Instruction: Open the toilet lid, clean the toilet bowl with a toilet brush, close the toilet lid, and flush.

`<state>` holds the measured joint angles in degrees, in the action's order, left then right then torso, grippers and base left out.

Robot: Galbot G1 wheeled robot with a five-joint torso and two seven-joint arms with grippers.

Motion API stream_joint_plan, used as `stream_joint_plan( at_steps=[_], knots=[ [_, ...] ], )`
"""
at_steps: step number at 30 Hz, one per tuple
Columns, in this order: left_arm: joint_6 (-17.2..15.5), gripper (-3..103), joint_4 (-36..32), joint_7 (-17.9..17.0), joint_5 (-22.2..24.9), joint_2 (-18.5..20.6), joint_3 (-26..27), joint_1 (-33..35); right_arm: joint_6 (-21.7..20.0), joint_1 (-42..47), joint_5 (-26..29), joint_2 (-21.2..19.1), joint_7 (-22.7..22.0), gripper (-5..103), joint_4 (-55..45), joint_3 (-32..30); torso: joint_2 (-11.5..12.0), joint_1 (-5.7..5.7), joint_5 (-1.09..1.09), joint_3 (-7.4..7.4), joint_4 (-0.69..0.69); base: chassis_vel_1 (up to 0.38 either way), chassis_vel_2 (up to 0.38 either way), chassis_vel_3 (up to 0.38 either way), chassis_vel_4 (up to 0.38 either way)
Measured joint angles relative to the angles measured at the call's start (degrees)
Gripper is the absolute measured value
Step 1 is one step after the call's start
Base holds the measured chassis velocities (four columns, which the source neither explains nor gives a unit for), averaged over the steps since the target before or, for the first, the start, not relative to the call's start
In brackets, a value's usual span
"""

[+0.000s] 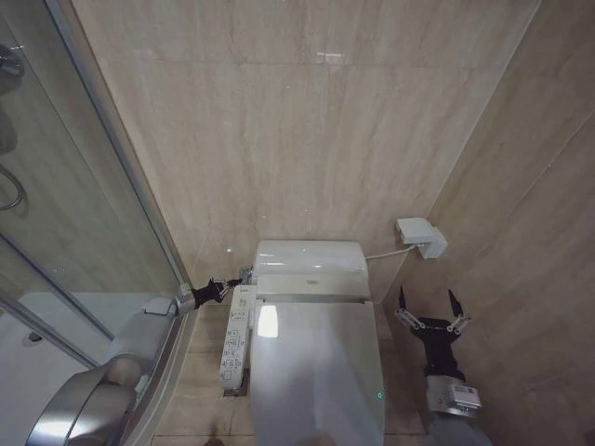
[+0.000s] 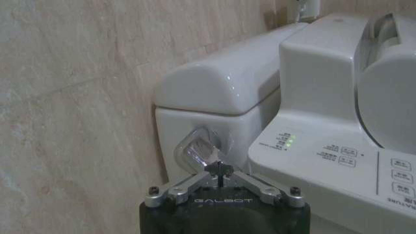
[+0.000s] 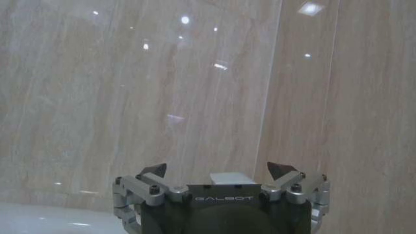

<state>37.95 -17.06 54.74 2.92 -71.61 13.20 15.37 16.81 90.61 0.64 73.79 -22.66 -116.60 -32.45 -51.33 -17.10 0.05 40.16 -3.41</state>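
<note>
The toilet lid (image 1: pixel 316 372) lies shut, white and glossy, so the toilet bowl beneath it is hidden. The toilet brush is out of view. My left gripper (image 1: pixel 228 286) reaches to the left side of the white tank (image 1: pixel 309 265). In the left wrist view this left gripper (image 2: pixel 221 171) is shut, and its tips touch the chrome flush lever (image 2: pixel 198 150) on the tank's side wall (image 2: pixel 195 122). To the right of the toilet, near the side wall, my right gripper (image 1: pixel 428 302) stands open with nothing between its fingers, and the right gripper (image 3: pixel 217 171) faces bare tile.
A side control panel (image 1: pixel 237 339) with buttons runs along the seat's left edge. A glass shower enclosure (image 1: pixel 65 204) stands close on the left. On the right wall a white box (image 1: pixel 420 235) has a cable to the tank. Beige tiled walls close in behind and to the right.
</note>
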Motion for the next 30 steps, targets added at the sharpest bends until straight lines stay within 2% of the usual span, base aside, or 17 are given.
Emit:
stream_joint_plan(
  at_steps=[12, 15, 16, 20, 22, 24, 30],
  knots=[
    [0.26, 0, -0.09, 0.29, 0.17, -0.16, 0.03, -0.07, 0.0, -0.02, 0.0, 0.0, 0.0, 100, 0.0, 0.0, -0.02, 0.01, 0.04, -0.01, 0.05, -0.039, 0.048, 0.044, -0.046],
    [-0.01, 0, 0.0, 0.11, 0.07, -0.16, -0.21, 0.05, -0.02, -0.01, 0.0, 0.0, 0.03, 100, 0.0, 0.04, 0.0, -0.02, -0.03, 0.02, 0.05, -0.014, 0.064, 0.053, -0.033],
    [-0.05, 0, -0.01, 0.06, 0.03, -0.15, -0.23, 0.11, 0.0, -0.01, 0.0, -0.01, 0.0, 100, 0.0, -0.01, 0.01, -0.06, -0.11, 0.04, -0.03, 0.0, 0.0, 0.0, 0.0],
    [-0.08, 0, -0.17, 0.08, 0.0, -0.08, -0.2, 0.17, 0.0, 0.0, 0.0, 0.0, 0.0, 100, 0.0, 0.0, 0.01, -0.02, 0.07, 0.02, 0.01, -0.014, 0.005, 0.003, -0.038],
    [-0.08, 0, -0.4, 0.15, 0.05, -0.17, -0.19, 0.25, 0.0, -0.01, 0.0, 0.0, 0.0, 100, 0.0, -0.01, 0.01, -0.01, -0.03, 0.01, 0.02, 0.0, 0.0, 0.0, 0.0],
    [-0.08, 0, -0.46, 0.19, 0.06, -0.18, -0.23, 0.24, 0.0, -0.01, 0.0, 0.0, 0.0, 100, 0.0, -0.01, 0.01, 0.0, 0.02, 0.0, 0.02, 0.0, 0.0, 0.0, 0.0],
    [0.01, 0, -0.69, 0.29, 0.13, -0.32, -0.26, 0.76, 0.0, 0.0, 0.0, 0.0, 0.0, 100, 0.0, 0.0, 0.0, 0.0, -0.01, 0.0, -0.01, 0.0, 0.0, 0.0, 0.0]
  ],
)
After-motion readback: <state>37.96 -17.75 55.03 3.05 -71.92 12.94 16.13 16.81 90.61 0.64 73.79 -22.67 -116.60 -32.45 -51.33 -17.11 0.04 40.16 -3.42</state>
